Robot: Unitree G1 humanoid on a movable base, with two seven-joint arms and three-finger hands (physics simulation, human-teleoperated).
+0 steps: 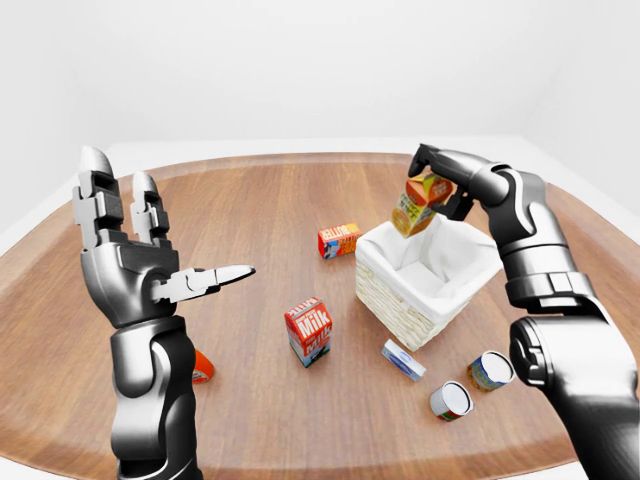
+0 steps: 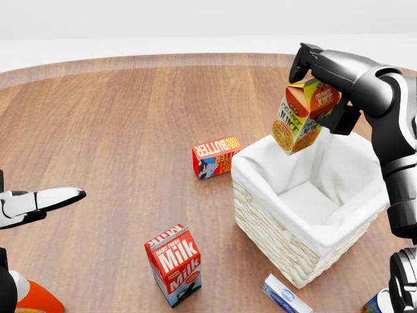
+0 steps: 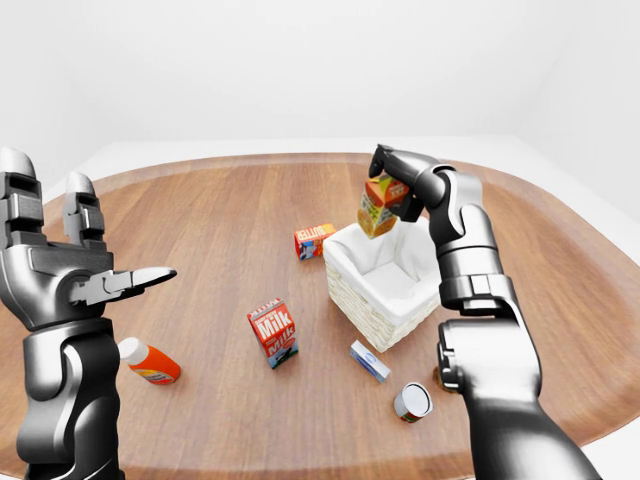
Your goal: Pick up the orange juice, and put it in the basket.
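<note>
The orange juice carton (image 2: 300,117), orange and yellow, hangs tilted in the air above the upper rim of the basket (image 2: 260,208), a wicker box with white cloth lining at the head view's right. My right hand (image 2: 319,85) is shut on the carton's top, reaching in from the right. My left hand (image 1: 150,260) is raised at the left of the left-eye view, fingers spread and open, holding nothing, far from the basket.
On the wooden table: a butter box (image 2: 217,156) left of the basket, a milk carton (image 2: 174,264) lower left, a small blue-white box (image 2: 287,297) below the basket, two cans (image 1: 470,385) at right, an orange-white bottle (image 3: 150,362) near my left arm.
</note>
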